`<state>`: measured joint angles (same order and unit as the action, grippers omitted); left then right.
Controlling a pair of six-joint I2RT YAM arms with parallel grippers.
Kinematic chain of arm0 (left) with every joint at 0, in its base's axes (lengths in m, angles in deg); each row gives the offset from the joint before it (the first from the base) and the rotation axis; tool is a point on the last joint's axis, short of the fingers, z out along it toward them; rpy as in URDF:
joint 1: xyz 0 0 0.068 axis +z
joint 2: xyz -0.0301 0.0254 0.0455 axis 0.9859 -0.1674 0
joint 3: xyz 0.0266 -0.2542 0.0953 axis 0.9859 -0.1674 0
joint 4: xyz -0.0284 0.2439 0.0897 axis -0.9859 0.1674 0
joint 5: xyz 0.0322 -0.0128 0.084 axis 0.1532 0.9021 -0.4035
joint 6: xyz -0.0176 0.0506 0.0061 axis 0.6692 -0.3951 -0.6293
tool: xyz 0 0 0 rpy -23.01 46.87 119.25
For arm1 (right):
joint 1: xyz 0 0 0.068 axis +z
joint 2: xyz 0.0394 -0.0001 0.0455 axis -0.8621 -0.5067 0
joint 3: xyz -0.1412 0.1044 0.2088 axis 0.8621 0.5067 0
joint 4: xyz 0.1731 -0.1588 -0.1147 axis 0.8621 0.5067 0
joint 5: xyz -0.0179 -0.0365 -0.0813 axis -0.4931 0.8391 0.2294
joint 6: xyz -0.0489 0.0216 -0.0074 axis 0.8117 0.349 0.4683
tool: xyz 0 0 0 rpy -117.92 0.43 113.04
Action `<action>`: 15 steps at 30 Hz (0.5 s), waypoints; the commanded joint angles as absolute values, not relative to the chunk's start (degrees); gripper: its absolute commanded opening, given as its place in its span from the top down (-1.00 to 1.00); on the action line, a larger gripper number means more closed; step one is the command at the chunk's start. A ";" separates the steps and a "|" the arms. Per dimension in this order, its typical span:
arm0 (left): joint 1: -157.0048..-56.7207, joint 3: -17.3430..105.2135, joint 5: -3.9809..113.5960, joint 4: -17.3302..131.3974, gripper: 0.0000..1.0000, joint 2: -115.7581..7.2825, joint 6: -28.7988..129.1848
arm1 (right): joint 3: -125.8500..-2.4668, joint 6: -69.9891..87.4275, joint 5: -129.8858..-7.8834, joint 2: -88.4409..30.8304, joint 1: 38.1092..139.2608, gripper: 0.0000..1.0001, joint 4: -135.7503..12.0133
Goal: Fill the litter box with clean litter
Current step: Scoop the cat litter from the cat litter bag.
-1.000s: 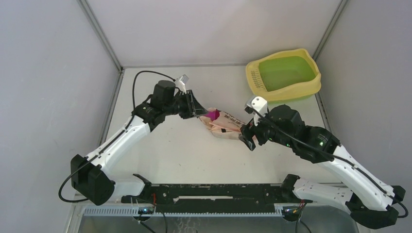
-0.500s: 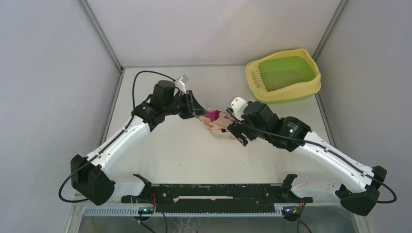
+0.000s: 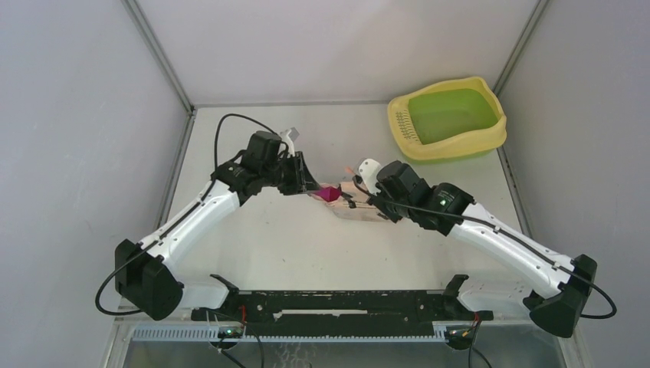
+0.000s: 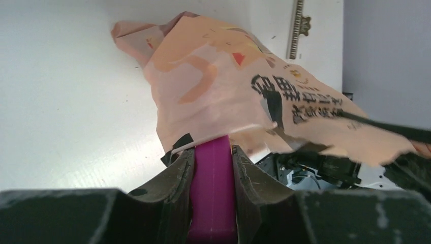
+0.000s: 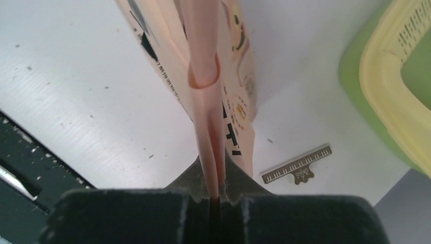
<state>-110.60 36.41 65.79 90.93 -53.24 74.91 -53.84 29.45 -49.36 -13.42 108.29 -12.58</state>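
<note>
While the left gripper (image 4: 213,152) clamps the stiff scoop (image 4: 213,203) mid-frame, the right gripper (image 5: 210,175) pinches the limp bag (image 5: 203,46) (likely slippery, sagging) by its folded edge, probably the best hold.

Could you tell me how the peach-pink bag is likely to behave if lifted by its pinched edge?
Probably floppy: the bag is creased and its edge folds flat in the right gripper. It would likely sag and swing below the pinch, and the smooth film might slip.

Overhead looks down; close wrist cameras share the bag (image 4: 228,101), right also litter box (image 5: 386,91).
</note>
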 commanded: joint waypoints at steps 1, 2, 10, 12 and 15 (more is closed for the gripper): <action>-111.93 41.95 59.42 96.55 0.99 -55.08 70.52 | -53.00 28.71 -48.43 -8.68 112.89 1.00 -14.83; -112.63 42.86 58.30 97.49 0.99 -55.77 69.87 | -53.00 27.99 -47.69 -8.18 114.36 1.00 -14.76; -117.09 45.46 50.48 100.29 1.00 -59.89 68.93 | -52.32 18.62 -41.24 -8.41 127.03 1.00 -16.13; -117.50 45.36 49.15 100.39 1.00 -60.47 68.62 | -51.81 16.40 -41.29 -8.82 128.13 1.00 -16.20; -118.30 46.09 49.77 99.92 0.99 -62.05 67.40 | -50.04 13.76 -41.26 -8.63 128.64 1.00 -17.49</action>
<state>-117.82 42.83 54.38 98.86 -59.89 71.02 -50.85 20.22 -42.92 -9.77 127.26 -12.29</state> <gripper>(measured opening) 0.326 0.027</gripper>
